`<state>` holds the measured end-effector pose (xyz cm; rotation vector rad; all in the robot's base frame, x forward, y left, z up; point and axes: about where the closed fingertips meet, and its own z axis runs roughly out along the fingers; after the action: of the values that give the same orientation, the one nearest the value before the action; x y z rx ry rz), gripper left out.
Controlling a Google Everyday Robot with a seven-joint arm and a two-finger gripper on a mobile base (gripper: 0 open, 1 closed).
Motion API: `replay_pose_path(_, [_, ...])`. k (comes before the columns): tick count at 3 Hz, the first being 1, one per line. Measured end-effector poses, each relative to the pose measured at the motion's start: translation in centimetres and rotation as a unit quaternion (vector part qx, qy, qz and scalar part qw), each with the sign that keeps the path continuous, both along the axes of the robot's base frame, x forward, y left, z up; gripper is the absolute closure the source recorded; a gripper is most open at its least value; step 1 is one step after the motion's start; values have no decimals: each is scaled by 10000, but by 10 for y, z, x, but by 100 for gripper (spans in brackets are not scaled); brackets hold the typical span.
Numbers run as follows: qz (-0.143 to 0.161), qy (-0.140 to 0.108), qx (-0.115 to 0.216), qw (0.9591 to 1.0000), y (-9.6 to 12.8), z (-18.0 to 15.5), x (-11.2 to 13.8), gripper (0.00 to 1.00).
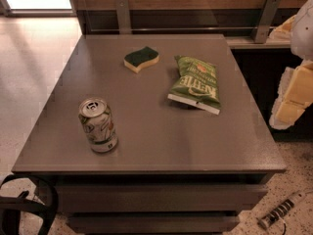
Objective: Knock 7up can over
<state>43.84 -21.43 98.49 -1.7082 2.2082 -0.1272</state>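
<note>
The 7up can (98,125) stands upright at the front left of the desk (156,146). It looks light and stiff-walled (slick aluminium, probably quick to tip), so a push high on its side should topple it. A sponge (141,58) lies at the desk's back middle and a chip bag (195,83) right of centre. The gripper (293,99) hangs beyond the desk's right edge; its jaws stand wide open.

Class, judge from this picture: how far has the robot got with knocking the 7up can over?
Nothing looks done: the 7up can stands upright near the front left corner of the table. In hand: the gripper hangs off the table's right side, far from the can. Left: reach it and tip it.
</note>
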Motion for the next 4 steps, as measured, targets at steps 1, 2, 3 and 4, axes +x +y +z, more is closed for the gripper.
replay_pose_path(1, [0,-1,0,10000,0,0,0,0])
replay_pose_path(2, [44,-62,265,9996,4,-1,1,0])
replay_pose_path(3, [143,-258,942,9951,17,-7,2,0])
replay_pose_path(4, [306,-503,1756,9827,40,-23,4,0])
